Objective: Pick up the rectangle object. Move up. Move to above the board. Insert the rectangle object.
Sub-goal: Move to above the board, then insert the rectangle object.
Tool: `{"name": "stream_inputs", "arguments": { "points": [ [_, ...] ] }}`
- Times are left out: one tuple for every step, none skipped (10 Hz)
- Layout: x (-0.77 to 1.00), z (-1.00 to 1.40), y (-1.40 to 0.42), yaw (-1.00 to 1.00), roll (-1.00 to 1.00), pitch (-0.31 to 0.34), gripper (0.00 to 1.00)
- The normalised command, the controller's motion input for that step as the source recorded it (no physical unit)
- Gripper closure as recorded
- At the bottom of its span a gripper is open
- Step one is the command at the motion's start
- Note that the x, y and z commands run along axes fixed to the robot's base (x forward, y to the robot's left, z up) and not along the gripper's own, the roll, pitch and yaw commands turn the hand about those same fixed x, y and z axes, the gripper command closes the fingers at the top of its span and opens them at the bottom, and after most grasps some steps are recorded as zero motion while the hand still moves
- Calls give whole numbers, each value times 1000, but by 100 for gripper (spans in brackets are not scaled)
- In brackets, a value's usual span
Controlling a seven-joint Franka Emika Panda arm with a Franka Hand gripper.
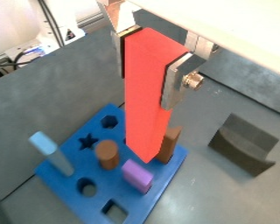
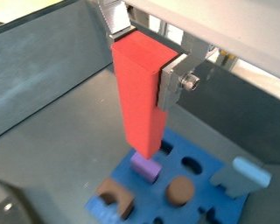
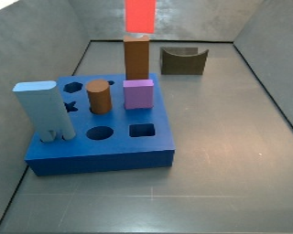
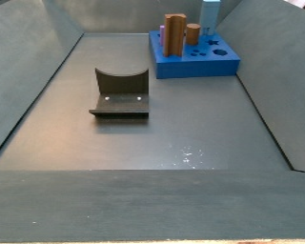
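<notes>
In both wrist views the claw [image 1: 149, 48] is clamped on the top part of the red block [image 1: 146, 96], its silver fingers [image 1: 175, 80] pressed against opposite faces. The block hangs upright, its lower end over the blue board [image 1: 101, 179] and clear of it. In a wrist view the board also carries a pale blue piece [image 1: 49, 150], a brown cylinder [image 1: 108, 156], a lilac block [image 1: 136, 174] and a tall brown block [image 1: 167, 145] just behind the red one. A dark olive piece [image 1: 244, 141] sits on the grey desk [image 1: 236, 188] well apart from the board.

In the matching wrist view the claw [image 2: 145, 44] grips the red block [image 2: 142, 96] above the lilac block [image 2: 147, 164].

In a side view the red block [image 3: 139, 14] shows only its lower end, hanging above the tall brown block [image 3: 135, 58] at the board's [image 3: 100, 155] far edge.

In a side view the board [image 4: 193, 65] stands far back, the olive piece [image 4: 119, 92] nearer; the red block and claw are out of sight.
</notes>
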Motion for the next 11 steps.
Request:
{"name": "stream_inputs", "arguments": {
  "points": [
    [65,79,-360,4,7,118,100],
    [314,-1000,-520,397,131,0,100],
    [269,-974,-471,443,140,0,100],
    [249,-1000,-460,483,113,0,100],
    [191,-1000,-411,423,76,9,100],
    [49,-1000,-349,260,29,0,100],
    [0,-911,-229,29,0,0,100],
    [-100,-486,0,-106,24,10,100],
    [-203,-486,0,-83,101,33,100],
    [-291,-503,0,-17,149,0,100],
    [-191,-286,0,-11,90,-19,100]
  ]
}}
